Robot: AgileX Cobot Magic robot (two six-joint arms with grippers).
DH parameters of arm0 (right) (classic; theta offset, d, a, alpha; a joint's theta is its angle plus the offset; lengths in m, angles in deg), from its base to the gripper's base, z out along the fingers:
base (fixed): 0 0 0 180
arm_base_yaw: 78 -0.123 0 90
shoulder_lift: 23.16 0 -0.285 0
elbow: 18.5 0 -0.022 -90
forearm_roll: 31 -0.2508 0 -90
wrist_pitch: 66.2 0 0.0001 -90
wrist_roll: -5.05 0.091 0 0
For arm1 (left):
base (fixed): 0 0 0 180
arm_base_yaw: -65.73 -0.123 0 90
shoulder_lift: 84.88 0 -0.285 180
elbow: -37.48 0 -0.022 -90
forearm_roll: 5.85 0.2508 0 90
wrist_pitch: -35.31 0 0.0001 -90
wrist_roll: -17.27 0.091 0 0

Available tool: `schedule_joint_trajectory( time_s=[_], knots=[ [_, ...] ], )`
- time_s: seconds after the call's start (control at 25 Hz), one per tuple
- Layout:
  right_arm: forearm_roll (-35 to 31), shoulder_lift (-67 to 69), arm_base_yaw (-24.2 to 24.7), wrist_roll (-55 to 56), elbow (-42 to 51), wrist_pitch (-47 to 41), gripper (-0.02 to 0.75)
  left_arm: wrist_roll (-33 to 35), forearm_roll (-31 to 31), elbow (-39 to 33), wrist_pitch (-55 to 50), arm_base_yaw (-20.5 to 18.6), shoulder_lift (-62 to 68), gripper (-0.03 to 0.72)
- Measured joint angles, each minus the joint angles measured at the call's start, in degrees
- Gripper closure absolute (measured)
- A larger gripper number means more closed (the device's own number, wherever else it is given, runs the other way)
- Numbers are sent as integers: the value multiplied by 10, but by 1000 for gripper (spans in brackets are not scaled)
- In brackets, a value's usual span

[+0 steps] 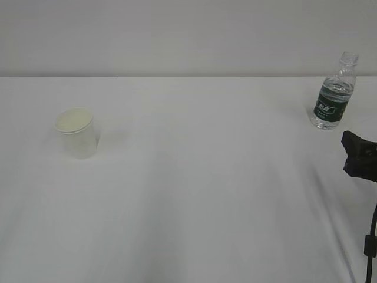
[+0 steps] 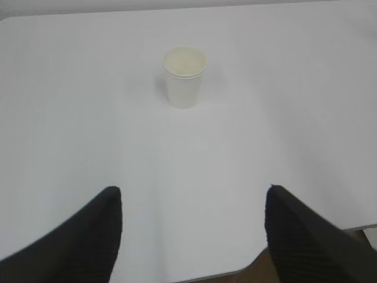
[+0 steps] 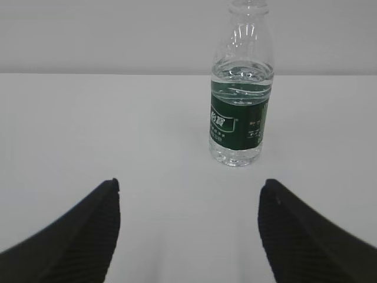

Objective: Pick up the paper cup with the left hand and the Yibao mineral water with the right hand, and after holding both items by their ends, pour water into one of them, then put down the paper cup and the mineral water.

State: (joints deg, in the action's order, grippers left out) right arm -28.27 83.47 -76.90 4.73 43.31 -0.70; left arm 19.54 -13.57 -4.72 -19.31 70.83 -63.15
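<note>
The white paper cup (image 1: 76, 134) stands upright on the left of the white table; it also shows in the left wrist view (image 2: 184, 76), well ahead of my left gripper (image 2: 192, 194), which is open and empty. The left gripper is out of the exterior view. The capless Yibao mineral water bottle (image 1: 334, 92), clear with a dark green label, stands at the far right; it also shows in the right wrist view (image 3: 241, 94), ahead and slightly right of my right gripper (image 3: 188, 187), which is open and empty. Part of the right hand (image 1: 360, 157) shows at the right edge.
The white table (image 1: 200, 194) spreads across the whole view, with a pale wall behind its far edge. In the left wrist view the table's near edge (image 2: 235, 272) runs under the left gripper. A thin black cable (image 1: 370, 242) hangs at the lower right.
</note>
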Motion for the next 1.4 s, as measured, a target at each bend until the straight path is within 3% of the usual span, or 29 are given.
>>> schedule_joint_trajectory(
  time_s=[1.4],
  knots=[
    [-20,73,0,-19,-79,2,185,0,0,0,5,0,0,151]
  ],
)
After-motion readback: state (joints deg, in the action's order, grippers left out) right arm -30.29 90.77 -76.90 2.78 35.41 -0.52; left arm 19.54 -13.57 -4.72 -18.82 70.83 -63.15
